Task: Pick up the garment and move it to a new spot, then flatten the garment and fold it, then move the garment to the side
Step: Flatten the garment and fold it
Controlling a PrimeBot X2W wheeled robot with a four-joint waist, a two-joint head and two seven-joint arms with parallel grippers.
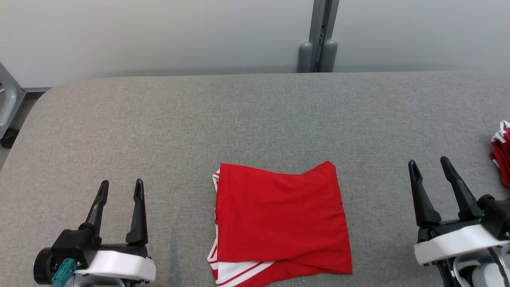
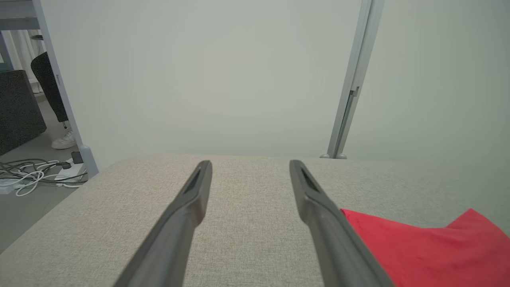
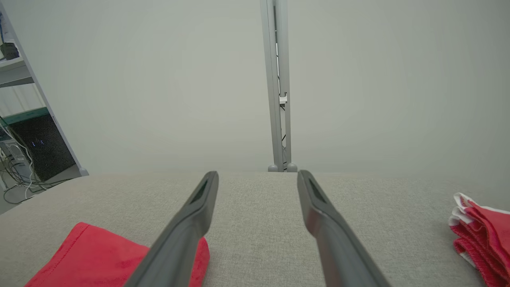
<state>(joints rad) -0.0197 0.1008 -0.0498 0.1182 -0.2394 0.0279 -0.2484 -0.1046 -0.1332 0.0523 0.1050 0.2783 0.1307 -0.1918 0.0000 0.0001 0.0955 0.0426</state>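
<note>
While the folded red garment [image 1: 281, 223] lies flat at the near edge of the table [image 1: 159, 119], left gripper [image 1: 121, 183] and right gripper [image 1: 429, 161] flank it, both spread wide, empty.

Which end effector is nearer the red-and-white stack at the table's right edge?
Right. The right end effector sits just left of the stack; the left end effector is beyond the folded garment.

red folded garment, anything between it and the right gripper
Nothing visible: bare grey fabric tabletop separates the folded red garment from the open right gripper. The red-and-white cloth pile lies beyond the gripper, rightward.
</note>
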